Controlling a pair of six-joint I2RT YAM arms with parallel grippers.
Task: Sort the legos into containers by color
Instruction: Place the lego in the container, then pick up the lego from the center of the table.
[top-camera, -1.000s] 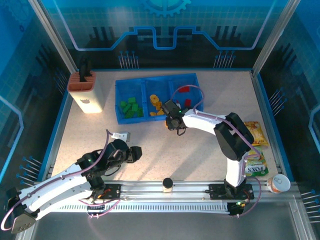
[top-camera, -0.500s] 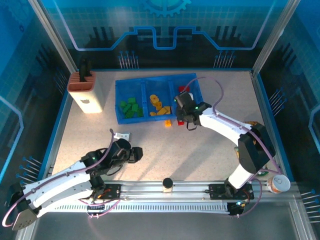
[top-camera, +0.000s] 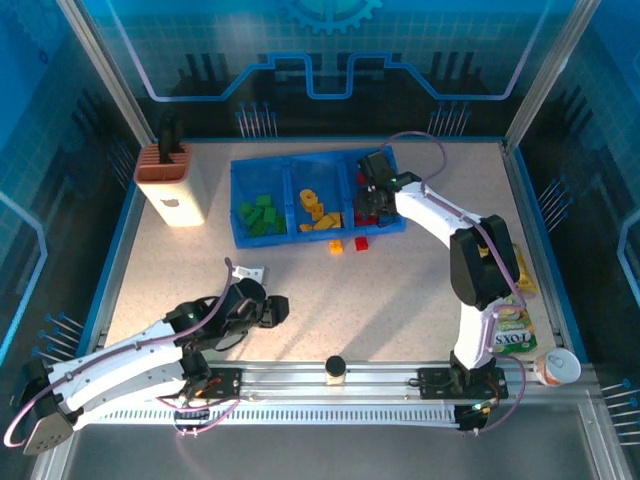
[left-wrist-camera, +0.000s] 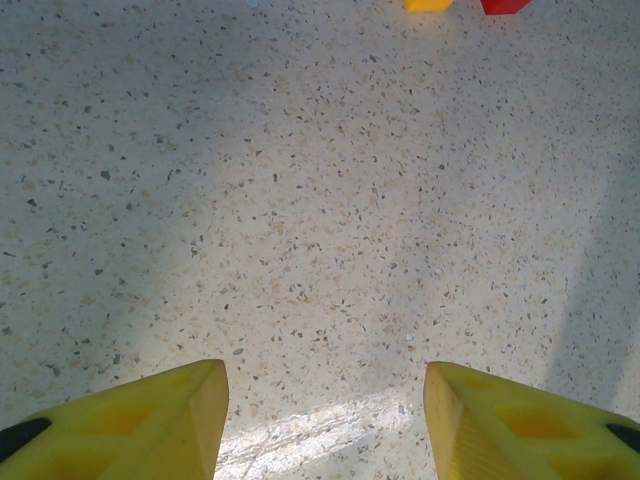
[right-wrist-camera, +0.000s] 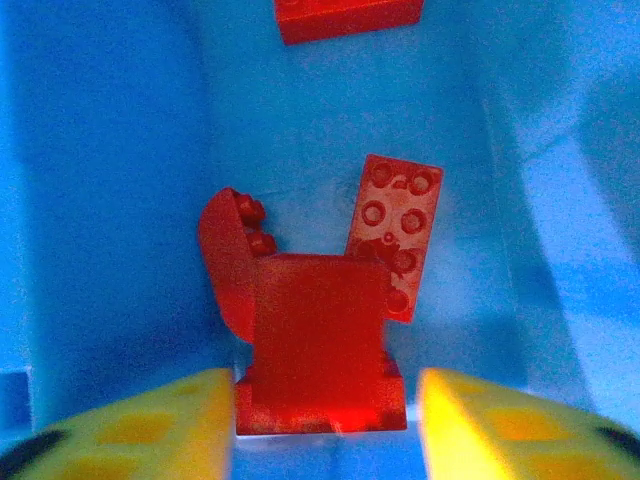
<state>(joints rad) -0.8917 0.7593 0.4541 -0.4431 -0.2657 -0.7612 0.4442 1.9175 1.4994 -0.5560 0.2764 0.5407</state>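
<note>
The sorting looks nearly done. The translucent blue plastic tray of three joined bins stands at the far side of the speckled tabletop. Small green studded plastic bricks lie in its left bin, yellow-orange bricks in the middle one and red bricks in the right one. Two strays are left on the tabletop just beside the tray's near wall: one loose yellow-orange brick and one loose red brick, close together.

The right hand hangs in the right bin. Its fingers are spread either side of a red block, which seems to rest free among the others. The left hand hovers over bare tabletop well apart from the tray, fingers spread with nothing between them.
</note>
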